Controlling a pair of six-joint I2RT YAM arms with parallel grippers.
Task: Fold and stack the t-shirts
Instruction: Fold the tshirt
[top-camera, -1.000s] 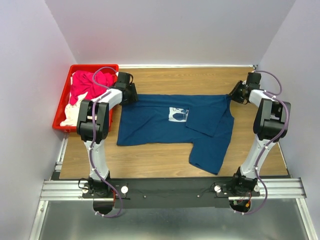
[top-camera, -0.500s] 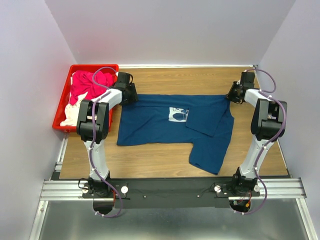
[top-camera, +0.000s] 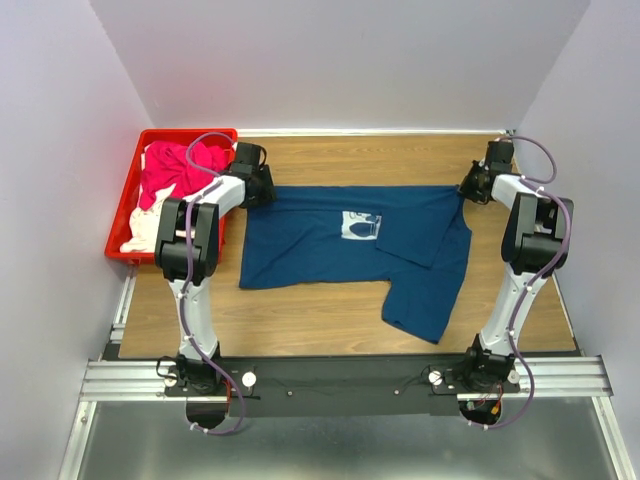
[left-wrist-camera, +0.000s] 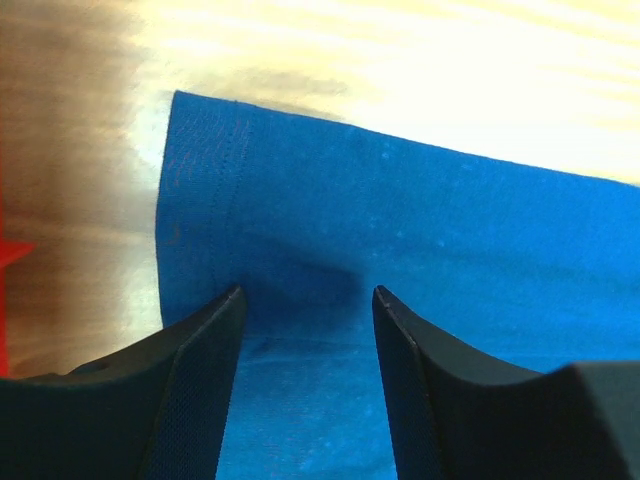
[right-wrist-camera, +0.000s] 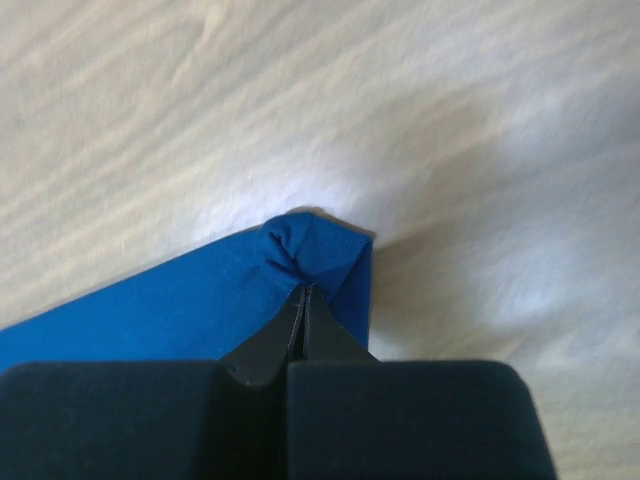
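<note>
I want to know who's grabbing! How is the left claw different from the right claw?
The left claw is open, gaping over flat cloth; the right claw is shut, pinching a bunched corner. The left claw is at the far left corner of the dark navy blue cloth t-shirt, near the red plastic crate; the right claw is at its far right corner. Both are black and meet the same shirt.

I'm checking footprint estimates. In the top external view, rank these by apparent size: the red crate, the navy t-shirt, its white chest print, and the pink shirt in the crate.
1. navy t-shirt
2. red crate
3. pink shirt, partly hidden
4. white chest print
</note>
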